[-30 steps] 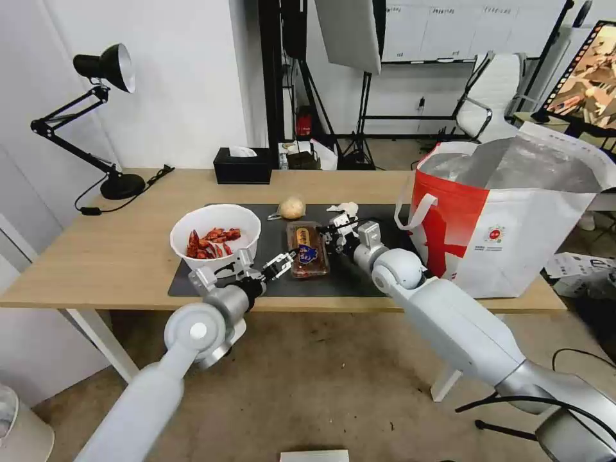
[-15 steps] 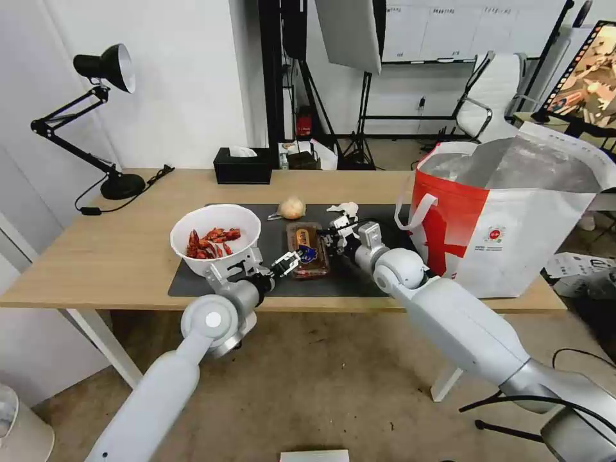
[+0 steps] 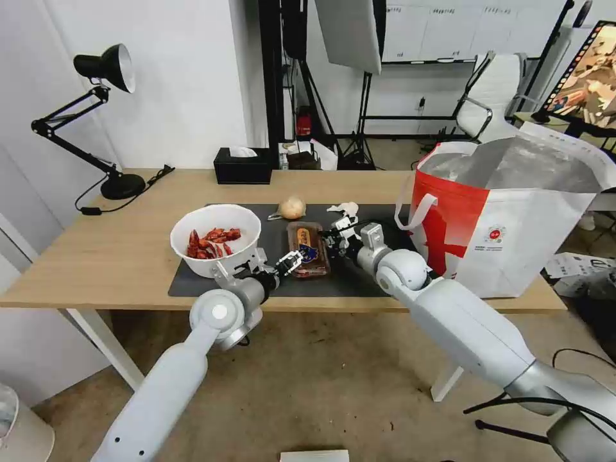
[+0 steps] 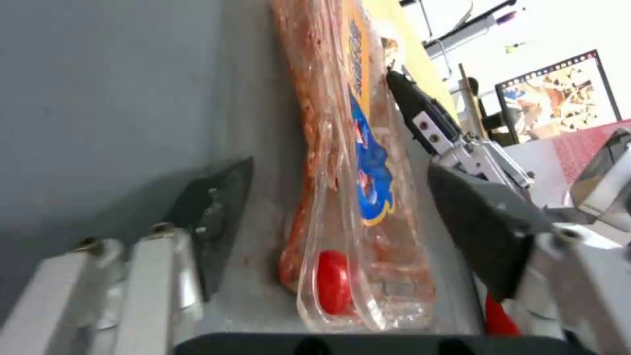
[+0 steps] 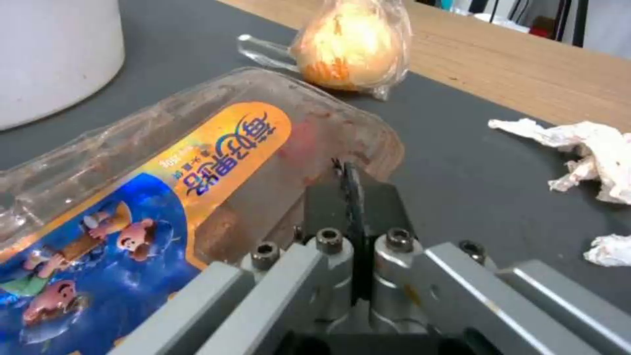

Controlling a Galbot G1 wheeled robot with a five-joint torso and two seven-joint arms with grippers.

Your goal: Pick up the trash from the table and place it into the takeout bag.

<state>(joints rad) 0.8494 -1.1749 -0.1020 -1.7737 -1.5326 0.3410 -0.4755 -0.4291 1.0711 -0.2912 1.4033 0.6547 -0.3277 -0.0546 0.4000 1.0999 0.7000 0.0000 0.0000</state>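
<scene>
Four pieces of trash lie on the dark grey mat (image 3: 359, 276) of the table (image 3: 128, 256): one white bowl (image 3: 215, 239) holding red crayfish shells, one clear clamshell tray (image 3: 308, 250) with food scraps and a blue and orange label, one beige lump (image 3: 292, 207) in clear wrap, and one crumpled white tissue wad (image 3: 344, 208). The tray sits in the middle of the mat, just right of the bowl, with the lump and the tissue behind it (the lump to the left, the tissue to the right). One takeout bag (image 3: 513, 237) stands open at the right end of the table, its foil lining showing and one white loop handle hanging toward the mat.

The left gripper (image 3: 290, 262) reaches in low from the near edge, forearm angled up and to the right, and its two fingers (image 4: 486, 231) are spread on either side of the tray's near end, not pressing it. The right gripper (image 3: 335, 232) comes in from the right, elbow bent over the table edge, its fingers (image 5: 354, 197) pressed together on the tray's right rim. In the left wrist view the tray stands between the dark pads, a red scrap inside it.

One black tissue box (image 3: 242, 165) and one black desk lamp (image 3: 96, 122) sit at the far side.
</scene>
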